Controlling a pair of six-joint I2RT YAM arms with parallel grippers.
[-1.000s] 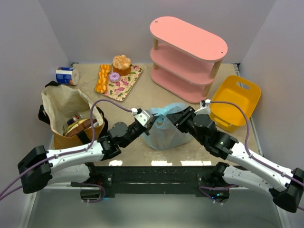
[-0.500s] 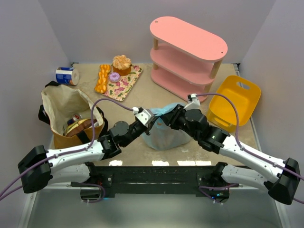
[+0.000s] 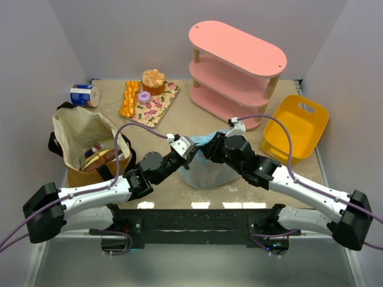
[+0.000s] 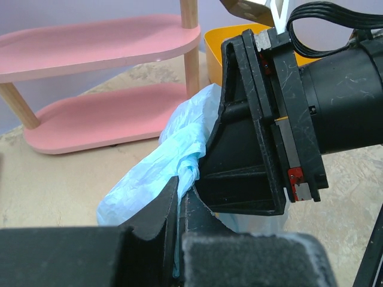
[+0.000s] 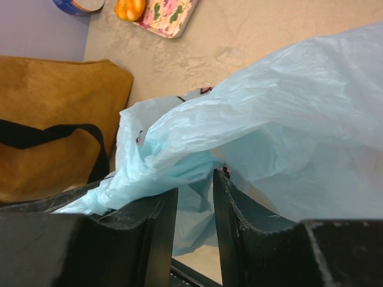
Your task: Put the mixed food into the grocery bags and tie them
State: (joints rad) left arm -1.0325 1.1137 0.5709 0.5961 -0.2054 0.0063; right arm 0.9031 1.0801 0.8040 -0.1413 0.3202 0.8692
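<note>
The left gripper [image 4: 181, 186] pinches the thin light-blue plastic bag [image 3: 209, 172] above the middle of the table [image 3: 179, 122]. The right gripper [image 5: 195, 179] is spread a little around a fold.

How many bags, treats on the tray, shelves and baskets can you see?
Bags: 2, the blue plastic bag and the tan tote
Treats on the tray: 3, the bread, the purple doughnut and the cupcake
Shelves: 1, the pink shelf
Baskets: 1, the yellow basket
Total: 7
</note>
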